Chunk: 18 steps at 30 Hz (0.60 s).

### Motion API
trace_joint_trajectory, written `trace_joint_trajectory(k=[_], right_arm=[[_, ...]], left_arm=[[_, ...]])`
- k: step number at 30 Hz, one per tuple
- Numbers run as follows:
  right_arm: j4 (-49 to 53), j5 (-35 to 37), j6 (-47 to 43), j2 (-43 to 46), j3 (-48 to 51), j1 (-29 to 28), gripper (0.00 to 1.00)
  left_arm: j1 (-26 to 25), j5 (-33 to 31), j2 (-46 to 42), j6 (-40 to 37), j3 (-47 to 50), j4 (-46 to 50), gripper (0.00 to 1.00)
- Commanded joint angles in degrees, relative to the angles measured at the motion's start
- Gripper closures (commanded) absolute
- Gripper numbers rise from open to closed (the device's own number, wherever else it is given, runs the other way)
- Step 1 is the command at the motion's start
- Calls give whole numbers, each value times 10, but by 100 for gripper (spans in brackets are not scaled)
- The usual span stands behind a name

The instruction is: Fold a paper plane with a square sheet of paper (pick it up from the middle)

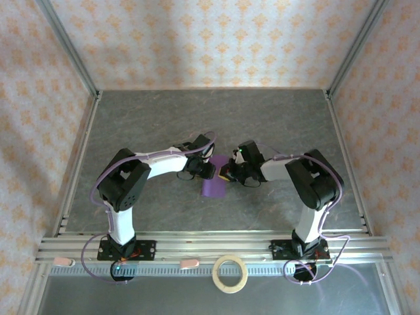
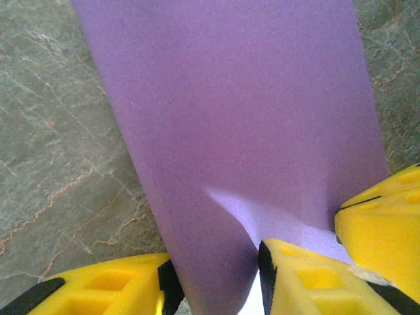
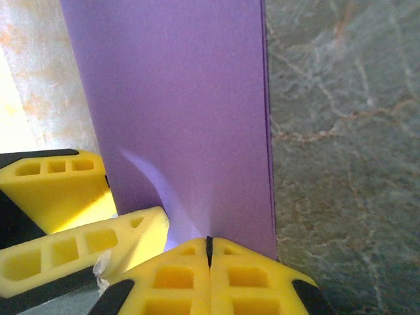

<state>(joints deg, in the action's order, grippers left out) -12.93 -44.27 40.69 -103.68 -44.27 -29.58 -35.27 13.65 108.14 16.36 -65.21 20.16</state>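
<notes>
The square sheet of paper [image 1: 214, 186] is purple and folded into a narrow band, and it lies between both grippers on the table's middle; I cannot make out a paper plane shape. In the left wrist view the paper [image 2: 236, 118] bulges through my left gripper [image 2: 213, 289], touching both black pads. My left gripper [image 1: 209, 170] straddles it from the left. In the right wrist view my right gripper [image 3: 210, 246] has its yellow fingertips pressed together on the lower edge of the paper [image 3: 184, 98]. My right gripper [image 1: 228, 174] meets the sheet from the right, almost touching the left one.
A tan tape ring [image 1: 230, 273] lies on the front rail between the arm bases. The grey marbled table [image 1: 216, 118] stretches behind the grippers, bounded by aluminium frame posts and patterned walls.
</notes>
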Motion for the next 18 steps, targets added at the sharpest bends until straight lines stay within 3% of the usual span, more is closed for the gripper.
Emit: trace_joint_trajectory(k=[1, 13, 18], right_arm=[[61, 51, -28, -18, 17, -2, 100], [182, 94, -123, -28, -26, 6, 100], [231, 104, -167, -19, -38, 23, 100]], left_arm=[[14, -79, 51, -18, 15, -24, 55], [16, -16, -90, 78, 15, -49, 44], [23, 12, -149, 135, 39, -91, 46]])
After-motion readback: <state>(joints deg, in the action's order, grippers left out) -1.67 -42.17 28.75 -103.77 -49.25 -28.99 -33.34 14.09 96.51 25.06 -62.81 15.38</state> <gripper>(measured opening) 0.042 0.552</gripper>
